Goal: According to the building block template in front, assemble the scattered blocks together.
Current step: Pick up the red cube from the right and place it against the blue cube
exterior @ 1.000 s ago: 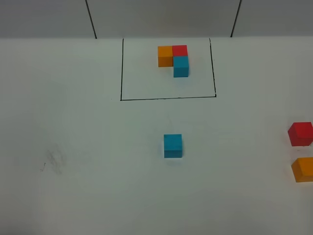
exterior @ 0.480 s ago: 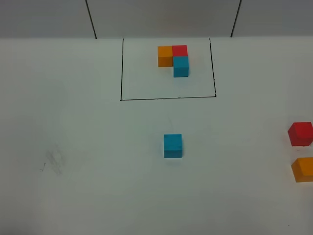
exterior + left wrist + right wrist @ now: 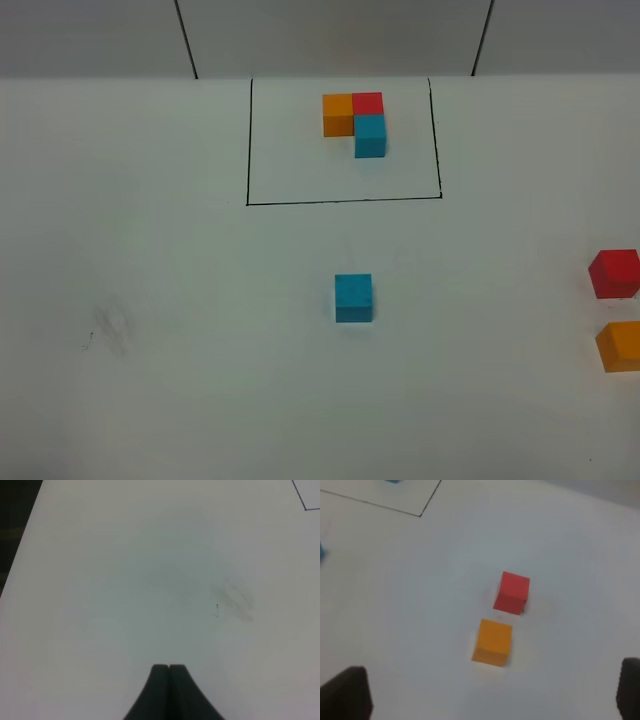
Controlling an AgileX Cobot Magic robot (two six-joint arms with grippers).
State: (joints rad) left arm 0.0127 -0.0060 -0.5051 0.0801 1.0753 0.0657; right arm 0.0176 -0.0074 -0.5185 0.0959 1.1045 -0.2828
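Nothing is assembled yet: the orange cube (image 3: pixel 492 642) and red cube (image 3: pixel 512 592) sit just ahead of the right pincer (image 3: pixel 487 690), its jaws wide apart and empty. The cyan cube (image 3: pixel 353 297) lies well off beside it, and the building block template (image 3: pixel 356 122) further ahead. The left pincer (image 3: pixel 169 669) is closed together above the worktop (image 3: pixel 125 580), holding nothing

Red cube (image 3: pixel 512 592): mid-frame, flat on white table (image 3: pixel 580 555), nothing touching it.
Orange cube (image 3: pixel 492 642): just beside red cube, on gripper side; thin gap btwn them, edges slightly skewed to each other.
Right gripper (image 3: pixel 489 680): dark fingertips (image 3: pixel 345 695) at two opposite frame corners, spread wide, holding nothing; both cubes lie ahead of the tips.
Black line (image 3: pixel 420 516): thin drawn corner, far part of frame, well apart from cubes.
Cyan speck (image 3: pixel 392 481): inside the line, cut by frame edge.
Cyan sliver (image 3: pixel 321 552): outside the line, at frame edge; shape can't tell.
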